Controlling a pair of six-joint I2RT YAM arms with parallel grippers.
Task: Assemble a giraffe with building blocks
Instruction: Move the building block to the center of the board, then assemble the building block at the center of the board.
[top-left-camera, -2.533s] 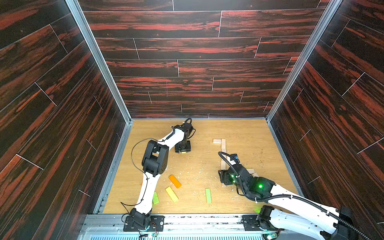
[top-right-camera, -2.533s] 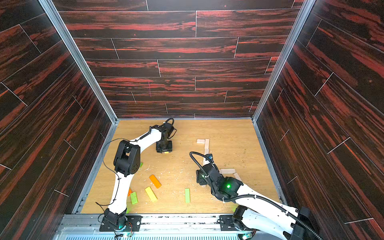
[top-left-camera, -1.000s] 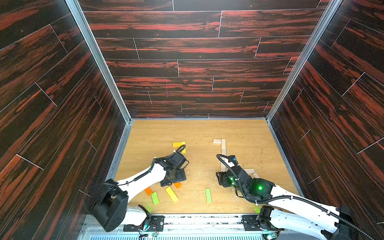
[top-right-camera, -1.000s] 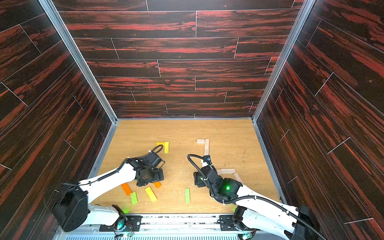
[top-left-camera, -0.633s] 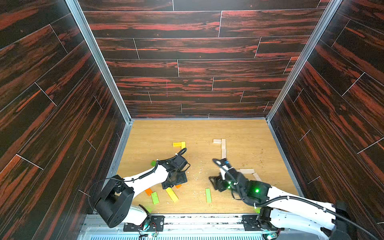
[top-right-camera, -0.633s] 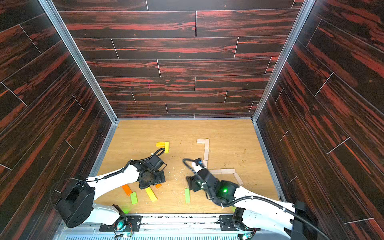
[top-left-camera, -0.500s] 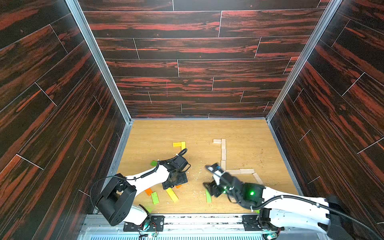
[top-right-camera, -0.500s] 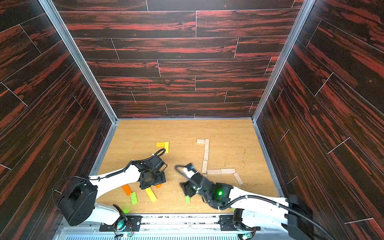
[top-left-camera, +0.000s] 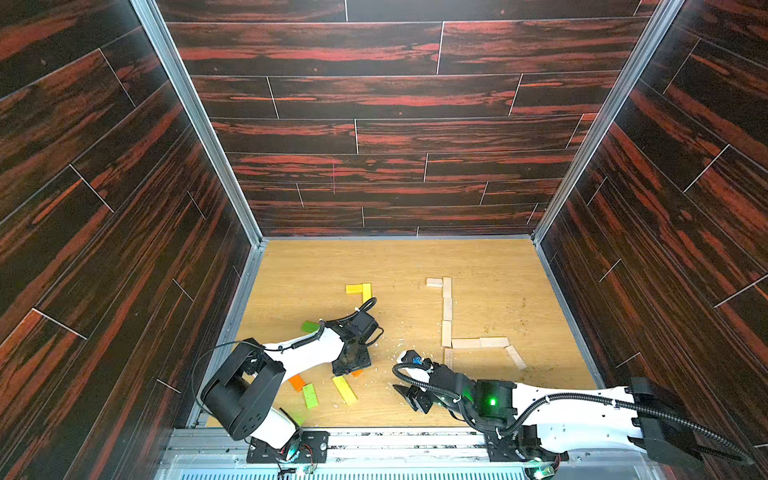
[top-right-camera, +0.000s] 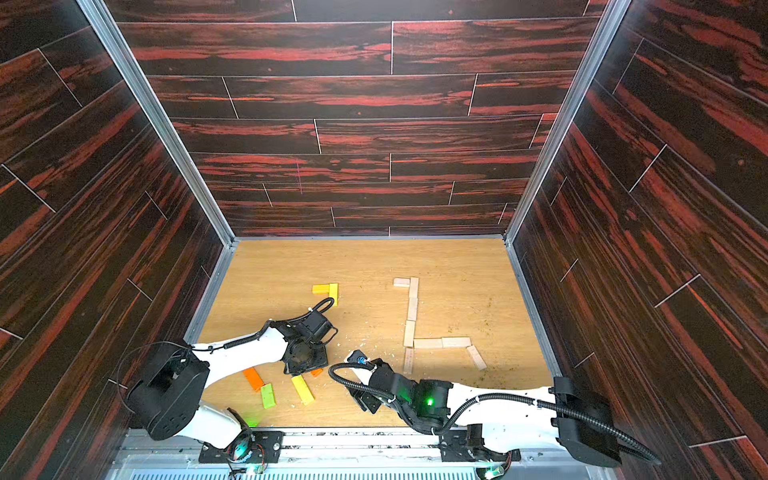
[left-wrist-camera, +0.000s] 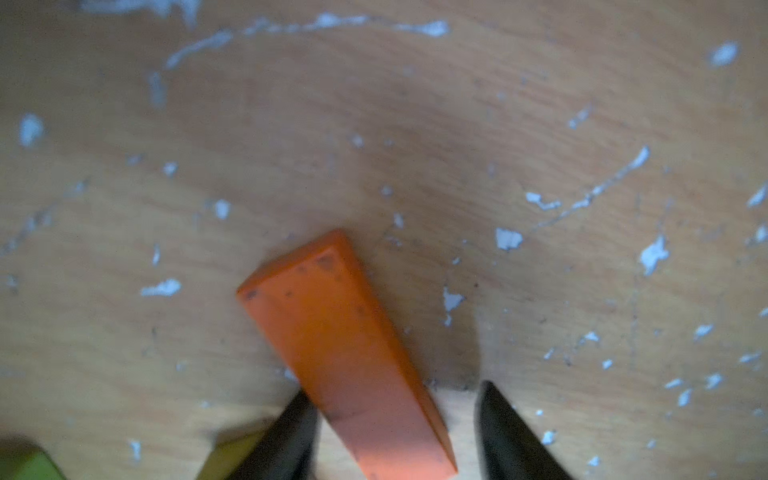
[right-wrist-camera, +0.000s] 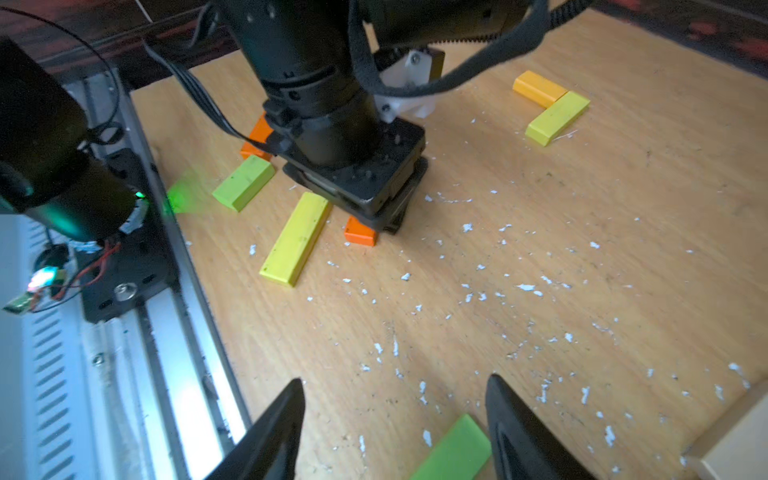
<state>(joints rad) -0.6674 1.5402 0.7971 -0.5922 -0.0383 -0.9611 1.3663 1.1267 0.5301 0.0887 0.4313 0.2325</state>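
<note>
Close to the near edge of the tabletop (top-left-camera: 478, 266), about the middle, the right pincer (right-wrist-camera: 395, 386) hangs low. Its two fingers stand wide apart and hold nothing. A green block (right-wrist-camera: 453, 449) lies flat on the wood below them. It does not touch either finger.

Toward the near left corner, three blocks lie flat and close together: a lone orange block (top-left-camera: 296, 382), a second green block (top-left-camera: 310, 395) and a long yellow block (top-left-camera: 344, 390).

Just past them the left pincer (left-wrist-camera: 392, 395) points down at the tabletop. Its fingers are partly closed, with an orange block (left-wrist-camera: 345, 353) between them. One finger touches the block. Next to the other finger a thin gap shows. The block lies on the wood.

Little white crumbs (right-wrist-camera: 528, 286) are scattered over the middle of the tabletop.

A bit farther, a third green block (top-left-camera: 309, 326) peeks out from behind the left arm.

Farther again, near the middle, a dark yellow block (top-left-camera: 354, 288) and a light yellow block (top-left-camera: 366, 293) touch and make a corner.

On the right half lie the pale wooden blocks (top-left-camera: 446, 309). One line of them runs toward the far edge, with a short piece sticking out to the left at its far end. At the near end, two more run toward the right edge, with one slanted block after them.
</note>
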